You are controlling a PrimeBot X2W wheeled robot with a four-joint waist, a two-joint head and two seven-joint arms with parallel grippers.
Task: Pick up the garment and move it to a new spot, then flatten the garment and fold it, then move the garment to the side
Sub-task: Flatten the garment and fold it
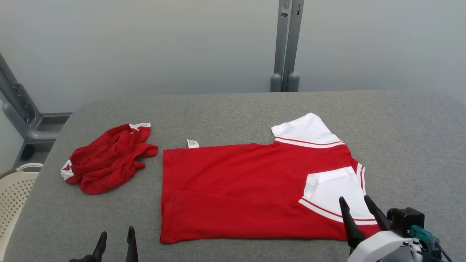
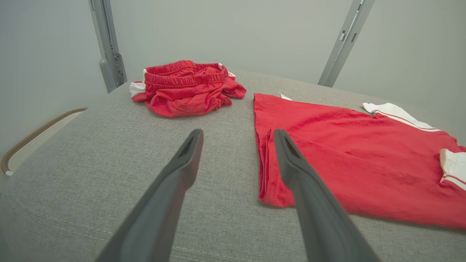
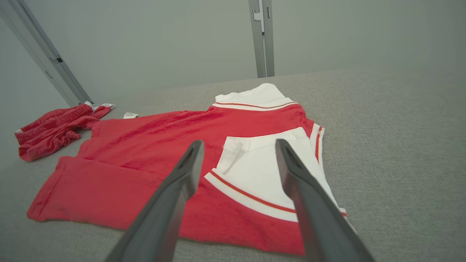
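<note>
Head view: the red garment (image 1: 233,182) lies flat, one white sleeve folded in, toward the near edge of the grey surface (image 1: 407,131). Crumpled red shorts (image 1: 105,163) sit near its left edge. The left pincer (image 1: 117,231) and right pincer (image 1: 354,198) both stand wide, holding nothing.

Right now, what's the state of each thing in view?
red shirt: laid flat, near sleeve and near side folded in.
red shorts: crumpled heap, left of the shirt.
left gripper: open, empty.
right gripper: open, empty.
</note>
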